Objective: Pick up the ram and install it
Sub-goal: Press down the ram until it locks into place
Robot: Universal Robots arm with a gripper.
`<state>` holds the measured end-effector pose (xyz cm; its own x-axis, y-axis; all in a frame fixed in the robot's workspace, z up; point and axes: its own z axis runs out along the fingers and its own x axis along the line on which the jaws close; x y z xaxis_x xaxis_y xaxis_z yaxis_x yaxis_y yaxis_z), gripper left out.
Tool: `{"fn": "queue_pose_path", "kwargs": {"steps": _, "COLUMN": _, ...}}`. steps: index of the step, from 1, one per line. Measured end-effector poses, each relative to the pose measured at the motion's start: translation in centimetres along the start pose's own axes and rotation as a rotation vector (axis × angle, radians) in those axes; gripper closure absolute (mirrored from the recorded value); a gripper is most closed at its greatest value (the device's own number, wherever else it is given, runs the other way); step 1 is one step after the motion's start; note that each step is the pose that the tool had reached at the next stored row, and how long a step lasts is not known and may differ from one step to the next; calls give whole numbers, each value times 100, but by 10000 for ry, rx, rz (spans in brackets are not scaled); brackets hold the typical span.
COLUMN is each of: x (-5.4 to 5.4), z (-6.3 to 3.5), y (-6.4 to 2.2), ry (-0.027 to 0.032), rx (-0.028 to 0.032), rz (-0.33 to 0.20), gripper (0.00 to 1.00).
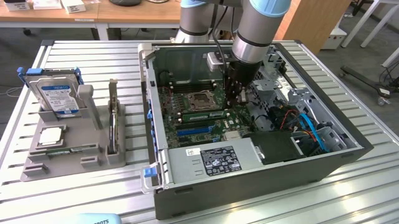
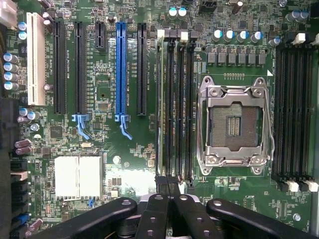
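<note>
The ram (image 1: 203,115) is a thin green stick standing on edge in a memory slot beside the empty processor socket (image 1: 201,99) inside the open computer case. In the wrist view the ram (image 2: 159,99) shows edge-on in the outermost of the black slots, next to the socket (image 2: 234,124). My gripper (image 1: 238,100) reaches down into the case over one end of those slots. Its two dark fingers are shut together, and the gripper (image 2: 168,180) tips sit right at the end of the ram's slot. Nothing shows between the fingers.
The case wall (image 1: 249,186) and drive cage (image 1: 274,86) close in around the arm. Left of the case, a grey holder (image 1: 34,170) carries a hard drive (image 1: 57,95), a silver processor (image 1: 51,135), another green stick (image 1: 68,150) and an upright dark card (image 1: 112,121).
</note>
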<state>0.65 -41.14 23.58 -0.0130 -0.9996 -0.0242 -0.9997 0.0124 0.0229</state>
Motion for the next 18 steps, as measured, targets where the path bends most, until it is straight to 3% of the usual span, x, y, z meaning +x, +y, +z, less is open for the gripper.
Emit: {"fn": "queue_pose_path", "kwargs": {"steps": 18, "x": 3, "z": 89, "y": -2, "ry": 1, "rx": 3, "rz": 0, "gripper": 90}}
